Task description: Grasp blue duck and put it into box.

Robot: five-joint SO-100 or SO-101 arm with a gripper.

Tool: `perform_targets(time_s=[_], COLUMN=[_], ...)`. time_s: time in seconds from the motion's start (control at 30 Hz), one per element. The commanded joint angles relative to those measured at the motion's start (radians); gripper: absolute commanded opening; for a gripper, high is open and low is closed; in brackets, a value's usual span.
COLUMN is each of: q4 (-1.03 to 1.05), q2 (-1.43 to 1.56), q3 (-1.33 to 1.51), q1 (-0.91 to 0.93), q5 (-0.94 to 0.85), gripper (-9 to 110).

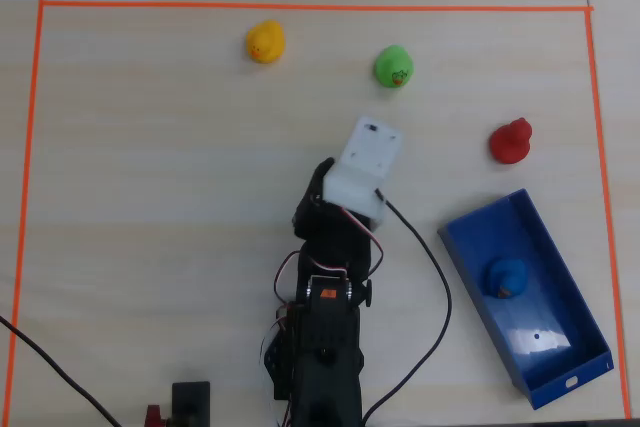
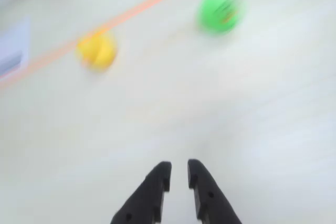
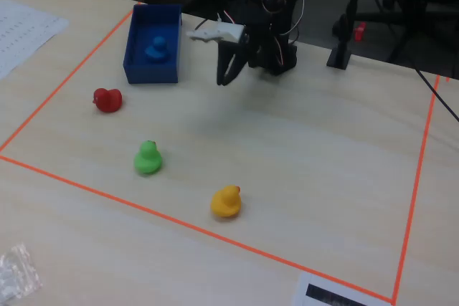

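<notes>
The blue duck point(image 1: 507, 278) sits upright inside the box point(image 1: 548, 332), a long blue tray at the lower right of the overhead view. The fixed view shows the same duck point(image 3: 155, 48) in the box point(image 3: 150, 73) at the back left. My gripper point(image 3: 225, 77) hangs above bare table to the right of the box in that view, well apart from it. In the wrist view my gripper point(image 2: 179, 169) shows two dark fingers with a narrow gap and nothing between them. In the overhead view the white camera mount point(image 1: 365, 167) hides the fingers.
A green duck point(image 1: 394, 66), a yellow duck point(image 1: 265, 42) and a red duck point(image 1: 511, 141) lying on its side are on the table inside an orange tape border point(image 1: 300, 6). The wrist view shows the green duck point(image 2: 219, 11) and yellow duck point(image 2: 97, 51) ahead, blurred. Cables trail beside the arm base point(image 1: 325, 347).
</notes>
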Motion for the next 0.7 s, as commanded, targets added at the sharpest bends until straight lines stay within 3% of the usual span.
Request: perform_targets(time_s=[0.0,0.37,0.67], q4=[0.06,0.517,0.518], q2=[0.146,0.163,0.163], q3=[0.163,0.218,0.218], q1=[-0.032,-0.018,-0.008], q5=[-0.006,-0.167,-0.156], gripper=[0,1,3])
